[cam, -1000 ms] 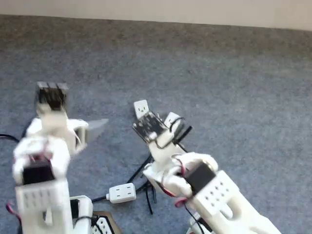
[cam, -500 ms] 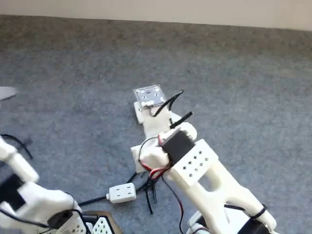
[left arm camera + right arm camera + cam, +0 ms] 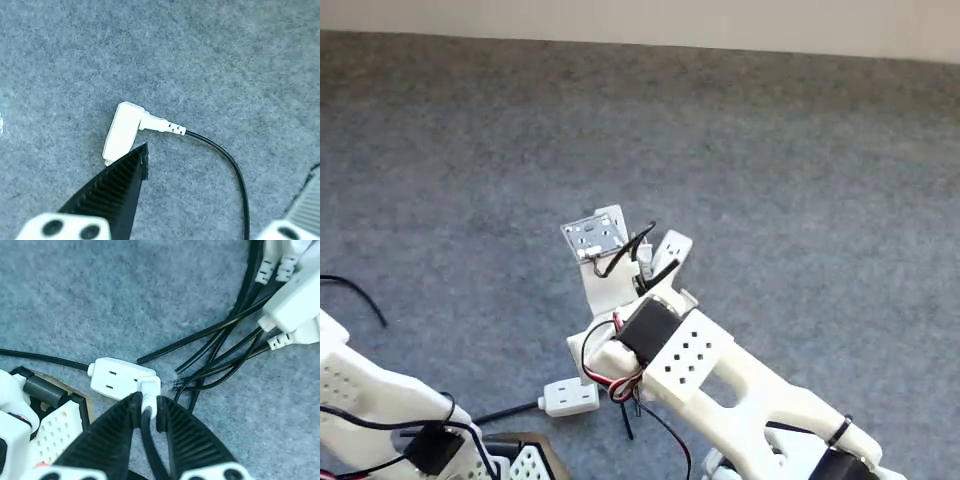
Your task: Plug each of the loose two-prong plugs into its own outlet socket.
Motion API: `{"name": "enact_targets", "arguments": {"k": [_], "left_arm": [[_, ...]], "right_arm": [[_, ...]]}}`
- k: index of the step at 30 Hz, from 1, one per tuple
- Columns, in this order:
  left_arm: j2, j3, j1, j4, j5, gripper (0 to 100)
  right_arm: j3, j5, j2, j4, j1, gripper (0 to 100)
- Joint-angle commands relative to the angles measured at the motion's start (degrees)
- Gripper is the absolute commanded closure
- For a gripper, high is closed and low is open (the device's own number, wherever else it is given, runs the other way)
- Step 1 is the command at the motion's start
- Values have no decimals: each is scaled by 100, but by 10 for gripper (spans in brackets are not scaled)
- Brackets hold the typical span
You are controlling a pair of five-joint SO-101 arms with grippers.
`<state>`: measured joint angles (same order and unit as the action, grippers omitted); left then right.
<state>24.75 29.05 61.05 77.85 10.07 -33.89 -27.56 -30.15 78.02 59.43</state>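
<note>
My right gripper (image 3: 149, 405) is shut on a small white plug (image 3: 149, 386) whose black cord runs back between the fingers. The plug sits against one end of a white outlet block (image 3: 119, 378); I cannot tell whether its prongs are inside. From the high view, that outlet block (image 3: 570, 397) lies by the right arm (image 3: 685, 352). My left gripper (image 3: 230, 162) is open over another white outlet block (image 3: 124, 131) that lies on the carpet with a corded plug in its side. One black fingertip (image 3: 136, 162) is just beside that block.
A tangle of black cords (image 3: 227, 347) runs across the grey carpet to more white plugs and blocks (image 3: 295, 307). Another white plug (image 3: 671, 248) lies beyond the right arm. The left arm (image 3: 380, 405) and a cardboard-mounted base (image 3: 55, 427) are near the front edge.
The left arm has swung down from upright to low at the front left. The right arm stretched forward, then drew back and turned left.
</note>
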Motion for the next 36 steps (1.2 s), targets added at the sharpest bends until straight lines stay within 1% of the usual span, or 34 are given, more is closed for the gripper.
{"name": "enact_targets", "arguments": {"k": [1, 3, 7, 10, 14, 18, 20, 24, 29, 32, 36], "left_arm": [[-84, 233, 48, 26, 35, 546], [-84, 233, 75, 26, 35, 546], [-84, 251, 110, 26, 35, 546], [-84, 242, 110, 26, 35, 546], [-84, 233, 110, 26, 44, 546], [-57, 233, 110, 26, 44, 546], [-48, 242, 110, 26, 44, 546], [-48, 251, 101, 26, 44, 546], [-40, 251, 101, 26, 44, 546], [-40, 251, 101, 26, 53, 546], [-40, 251, 110, 26, 53, 546]], "right_arm": [[22, -70, -22, -84, 75, 993], [-92, -70, -22, -119, 84, 993], [-927, -88, -40, -734, 330, 993], [-1341, -105, -84, -998, 418, 994], [-1147, -105, -101, -989, 233, 994], [-470, -105, -101, -541, -180, 994], [-171, -105, -101, -382, -242, 994], [-4, -105, -40, -286, -75, 994], [-488, -105, -40, -611, 321, 994], [-664, -105, -40, -875, 400, 994], [-901, -114, -40, -892, 505, 994]]}}
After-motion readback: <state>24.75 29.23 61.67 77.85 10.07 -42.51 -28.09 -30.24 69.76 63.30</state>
